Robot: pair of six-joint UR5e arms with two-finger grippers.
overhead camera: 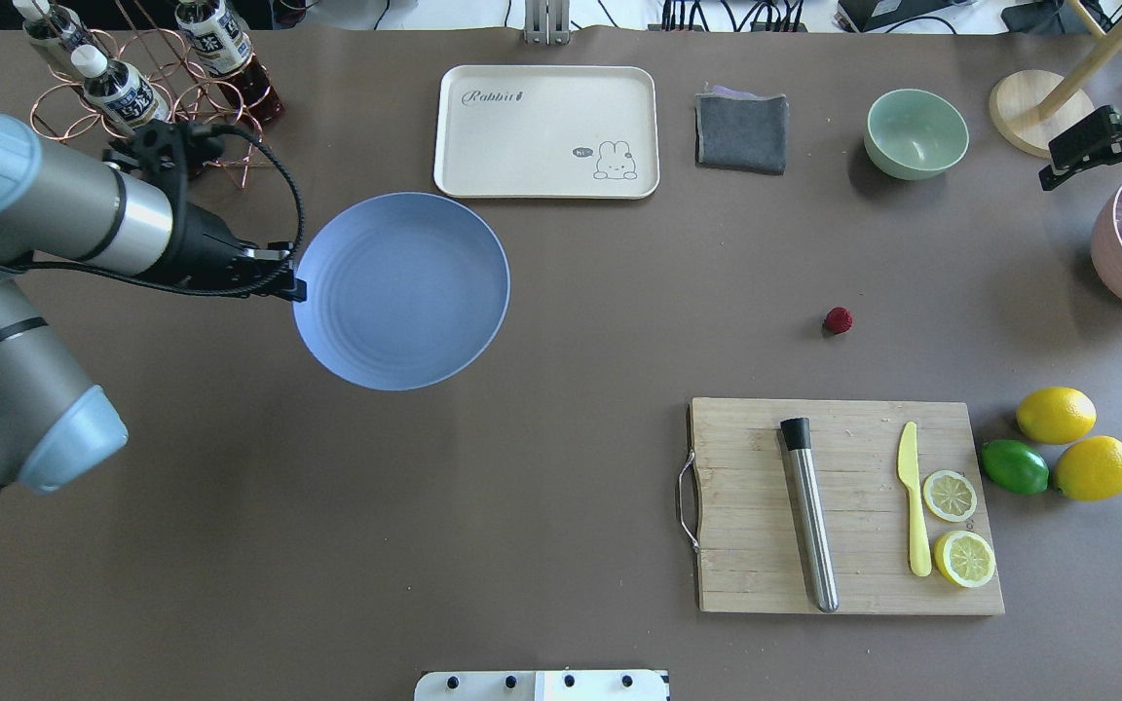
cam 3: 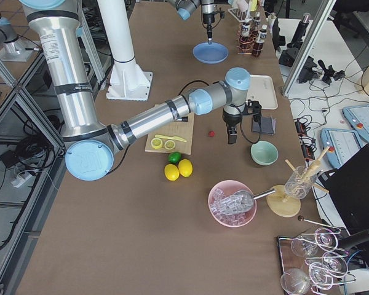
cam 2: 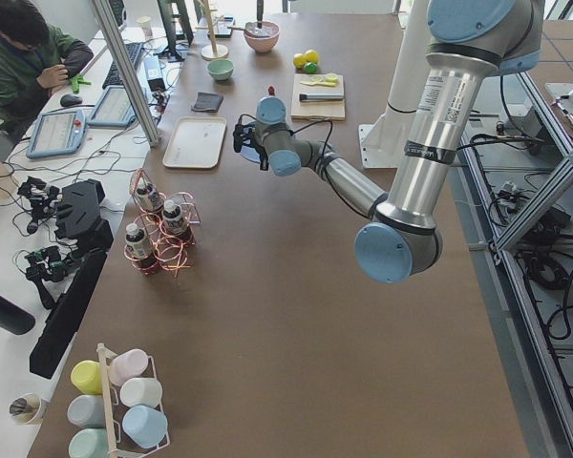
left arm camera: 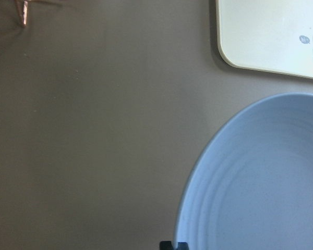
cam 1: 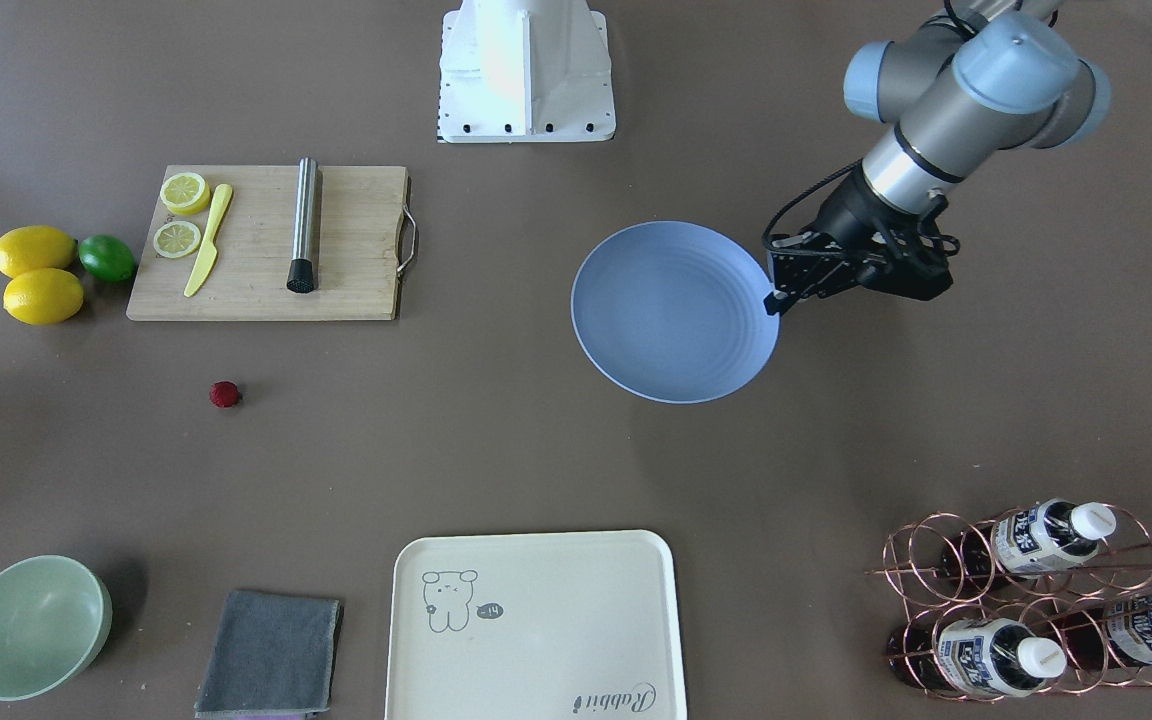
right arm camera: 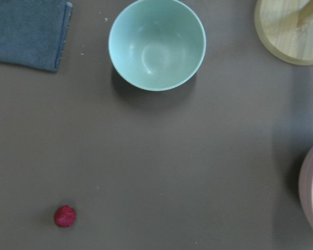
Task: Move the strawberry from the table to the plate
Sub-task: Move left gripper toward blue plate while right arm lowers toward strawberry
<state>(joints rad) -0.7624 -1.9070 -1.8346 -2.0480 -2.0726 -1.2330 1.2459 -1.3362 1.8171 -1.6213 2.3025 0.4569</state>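
Where the left arm comes in at the overhead view's left edge, its forearm lies nearly level. The wrist carries the left gripper (overhead camera: pixel 299 288) to the plate (overhead camera: pixel 405 292), at the rim on the robot's left. Its jaws look pressed together, though only a small dark tip shows. A wire bottle rack (overhead camera: pixel 147 107) stands close behind that wrist, and the cream tray (overhead camera: pixel 546 131) lies just beyond the plate's far rim.

Right of the plate the table (overhead camera: pixel 619 321) runs bare and broad up to the strawberry (overhead camera: pixel 839 319). The berry lies alone on the table, well apart from the plate. The cutting board (overhead camera: pixel 756 506) is on the robot's side of it, and the grey cloth (overhead camera: pixel 741 131) and green bowl (overhead camera: pixel 916 134) are on the far side.

The left wrist view holds only the plate's rim, bare table, a corner of the tray and a bit of the bottle rack. The right wrist view looks straight down on the berry (low in its left corner), with the cloth and bowl above it. The exterior right view alone gives the right arm whole. It stretches long past the board, with the wrist bent so that the right gripper (cam 3: pixel 232 136) points straight down between berry and green bowl, above the table. Its jaws are spread wide. A pink bowl (cam 3: pixel 230 222) stands farther right.
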